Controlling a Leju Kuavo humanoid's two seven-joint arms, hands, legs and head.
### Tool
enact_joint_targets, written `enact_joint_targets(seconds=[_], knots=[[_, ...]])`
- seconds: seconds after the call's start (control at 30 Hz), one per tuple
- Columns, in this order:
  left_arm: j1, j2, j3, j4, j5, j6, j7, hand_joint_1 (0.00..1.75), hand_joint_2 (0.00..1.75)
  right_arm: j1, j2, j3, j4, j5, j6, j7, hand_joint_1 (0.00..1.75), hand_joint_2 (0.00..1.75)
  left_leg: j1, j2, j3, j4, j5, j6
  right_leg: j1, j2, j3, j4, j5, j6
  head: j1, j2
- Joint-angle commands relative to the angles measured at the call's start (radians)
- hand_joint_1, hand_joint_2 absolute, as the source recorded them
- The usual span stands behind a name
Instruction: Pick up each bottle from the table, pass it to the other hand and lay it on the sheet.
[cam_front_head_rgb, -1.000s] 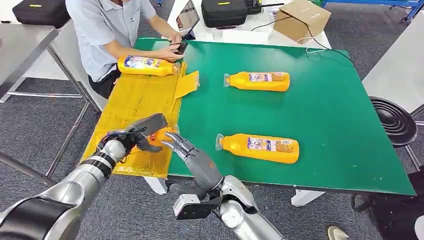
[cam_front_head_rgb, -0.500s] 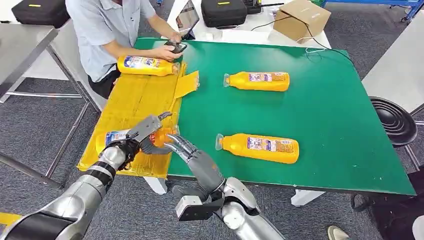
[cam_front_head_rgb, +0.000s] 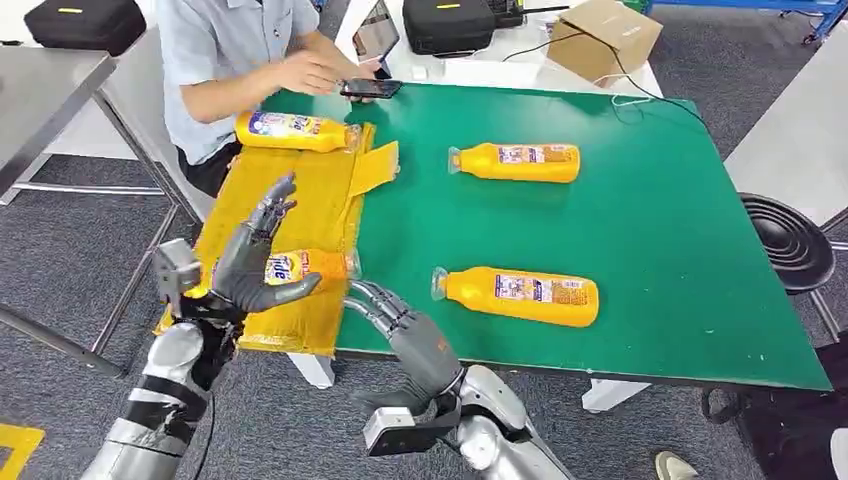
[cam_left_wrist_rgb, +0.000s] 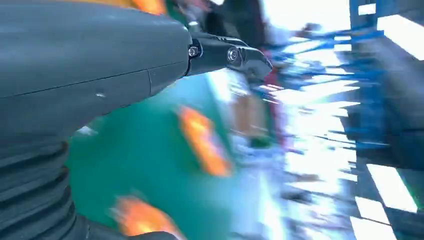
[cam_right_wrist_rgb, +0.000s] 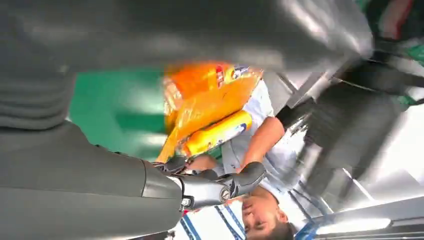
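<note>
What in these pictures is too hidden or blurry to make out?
- Head view: the left hand covers one end of the near bottle on the yellow sheet.
- Left wrist view: motion blur smears the orange bottles.
- Head view: the bottle label print is too small to read.

High head view, close wrist views

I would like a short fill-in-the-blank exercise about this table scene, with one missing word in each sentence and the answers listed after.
1. The number of bottles lying on the yellow sheet is ____.
2. The two bottles not yet moved lie on the ____ mat.
3. The left hand holds nothing; its fingers are ____.
4. The person at the far end holds a ____ in one hand.

Answers: two; green; spread; phone
</note>
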Motion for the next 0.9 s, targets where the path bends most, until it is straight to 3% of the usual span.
enact_joint_targets(seconds=[0.03,0.17,0.3,0.37,0.43,0.5,0.6,0.7,0.9], knots=[[0.050,-0.004,0.058,-0.227,0.101,-0.029,0.032,0.00,1.75,-0.021,-0.045,-0.042,-0.016,0.006,0.014,-0.005,0.00,1.75,0.001,0.003,0.002,0.001,-0.001,-0.001,0.001,0.001,0.002,0.000,0.000,-0.002,0.000,0.000],[0.175,-0.020,0.099,-0.293,0.153,-0.031,-0.001,0.00,1.75,0.016,-0.119,-0.113,-0.027,0.048,-0.014,0.027,0.00,1.75,0.000,0.001,0.001,-0.001,0.000,0.000,0.000,0.001,0.001,-0.001,0.000,-0.001,0.000,0.000],[0.321,-0.052,0.132,-0.366,0.152,-0.041,-0.042,0.00,1.75,0.021,-0.227,-0.275,0.018,0.191,-0.165,0.090,0.00,1.75,-0.001,0.001,0.006,-0.003,-0.001,0.000,0.000,-0.001,0.006,-0.004,0.000,0.000,0.000,0.000],[0.370,-0.063,0.121,-0.387,0.082,-0.035,-0.080,0.00,1.75,-0.024,-0.233,-0.403,0.055,0.239,-0.226,0.101,0.00,1.75,-0.001,0.001,0.005,-0.002,-0.001,0.001,-0.001,0.000,0.005,-0.004,-0.001,0.000,-0.001,0.000],[0.378,-0.067,0.109,-0.385,0.066,-0.031,-0.093,0.00,1.75,-0.047,-0.223,-0.450,0.070,0.253,-0.196,0.084,0.00,1.75,-0.002,0.001,0.002,0.000,-0.001,0.001,-0.002,0.001,0.002,-0.002,0.000,0.000,0.000,0.000],[0.383,-0.072,0.099,-0.388,0.036,-0.010,-0.102,0.00,1.75,-0.079,-0.213,-0.480,0.109,0.329,-0.223,0.150,0.00,1.75,-0.003,0.001,0.000,0.000,-0.001,0.001,-0.003,0.000,0.000,-0.002,0.000,0.000,0.000,0.000],[0.394,-0.086,0.077,-0.389,0.015,0.005,-0.111,0.00,1.75,-0.161,-0.232,-0.483,0.276,0.403,-0.187,0.220,0.00,1.75,-0.003,0.001,-0.001,0.000,0.000,0.000,-0.003,0.001,0.000,-0.002,0.001,-0.001,0.000,0.000],[0.388,-0.090,0.055,-0.370,0.012,0.011,-0.112,0.00,1.75,-0.210,-0.222,-0.493,0.452,0.434,-0.219,0.215,0.00,1.75,-0.002,0.002,0.002,-0.001,0.000,0.000,-0.002,0.001,0.002,-0.003,0.002,-0.001,0.000,0.000],[0.377,-0.093,0.047,-0.347,0.000,0.022,-0.112,0.00,1.75,-0.224,-0.206,-0.493,0.523,0.444,-0.222,0.233,0.00,1.75,-0.002,0.001,0.003,-0.001,0.000,0.001,-0.001,0.000,0.003,-0.003,0.001,0.000,0.000,0.000]])
